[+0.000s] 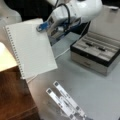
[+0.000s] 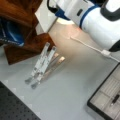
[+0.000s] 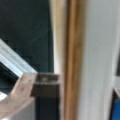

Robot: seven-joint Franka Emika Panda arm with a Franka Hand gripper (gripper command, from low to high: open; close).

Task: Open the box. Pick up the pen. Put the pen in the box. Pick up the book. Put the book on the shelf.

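Grey tabletop (image 1: 82,82) carries the open black-lidded, silvery-sided box (image 1: 96,53) at a front view's right, with the slim black pen (image 1: 101,49) lying in its beige lining. Large white spiral-bound notebook (image 1: 31,48) hangs tilted above the cream-topped reddish-brown shelf (image 1: 11,82), carried at its far edge by the white arm's gripper (image 1: 46,26), apparently clamped on it. The shelf lies below the book.

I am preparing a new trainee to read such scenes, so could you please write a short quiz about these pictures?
1. Fill the gap: the gripper holds the white spiral ___ by its edge, in the air.
2. True or false: the box is shut.
3. The pen lies: A in the box; B beside the box; C under the box.
Key: 1 book; 2 false, its lid is open; 3 A.
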